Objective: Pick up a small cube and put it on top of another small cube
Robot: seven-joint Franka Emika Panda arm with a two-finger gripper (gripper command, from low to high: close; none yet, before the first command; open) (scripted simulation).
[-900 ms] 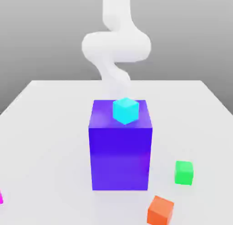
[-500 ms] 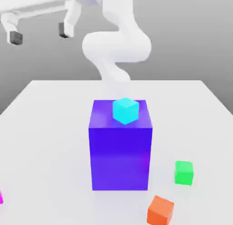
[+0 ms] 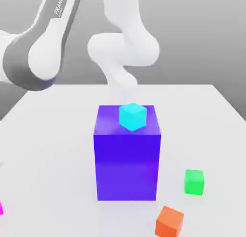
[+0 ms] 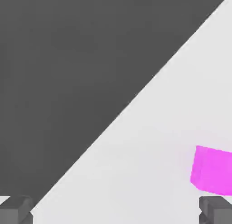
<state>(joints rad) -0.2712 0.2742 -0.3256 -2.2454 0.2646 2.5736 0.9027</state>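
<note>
One magenta cube (image 4: 214,171) lies near one fingertip (image 4: 216,210); claw (image 4: 116,210) spread wide, empty.

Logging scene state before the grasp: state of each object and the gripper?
Two-finger gripper: open, empty
Small magenta cube: on the table, ungrasped
Small bright green cube: on the table, nothing on top
Small orange cube: on the table
Small cyan cube: on the big blue-purple block

White arm (image 3: 122,49), grey joint ring, FRANKA lettering
</note>
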